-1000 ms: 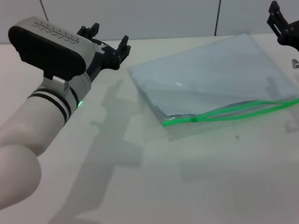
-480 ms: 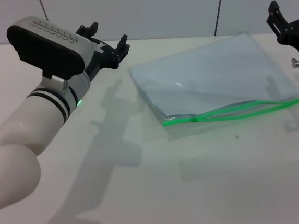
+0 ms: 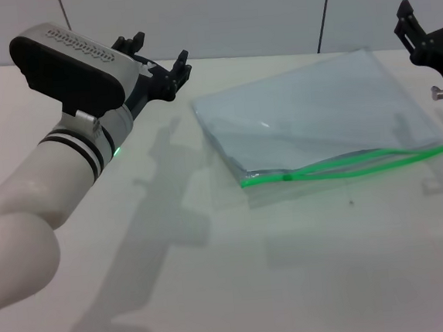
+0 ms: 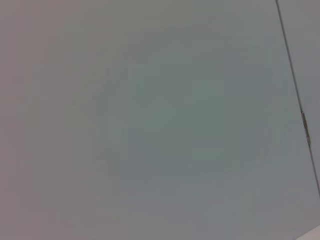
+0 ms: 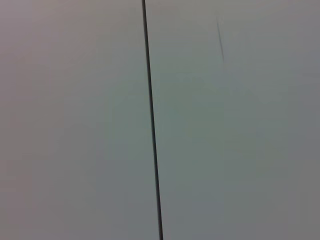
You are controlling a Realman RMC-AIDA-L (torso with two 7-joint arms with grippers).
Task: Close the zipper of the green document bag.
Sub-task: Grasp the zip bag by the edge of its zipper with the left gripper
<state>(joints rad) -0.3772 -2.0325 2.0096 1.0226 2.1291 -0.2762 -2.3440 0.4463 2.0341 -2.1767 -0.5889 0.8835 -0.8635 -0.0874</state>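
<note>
The green document bag (image 3: 310, 112) lies flat on the white table, right of centre in the head view, a translucent pale blue-grey pouch. Its zipper (image 3: 360, 158) is a bright green strip along the near edge. The strip splits into two lines over most of its length, and a small slider (image 3: 287, 177) sits near its left end. My left gripper (image 3: 160, 53) hovers open above the table, left of the bag's far left corner and apart from it. At the frame's right edge, beyond the bag's right side, my right gripper (image 3: 429, 17) is raised and open. Both wrist views show only blank wall.
The white table (image 3: 292, 268) stretches wide in front of the bag. A grey wall with thin vertical seams (image 5: 151, 125) stands behind it. My left forearm (image 3: 45, 189) crosses the left side of the head view above the table.
My left gripper has stayed in place. The bag and the right gripper have not moved.
</note>
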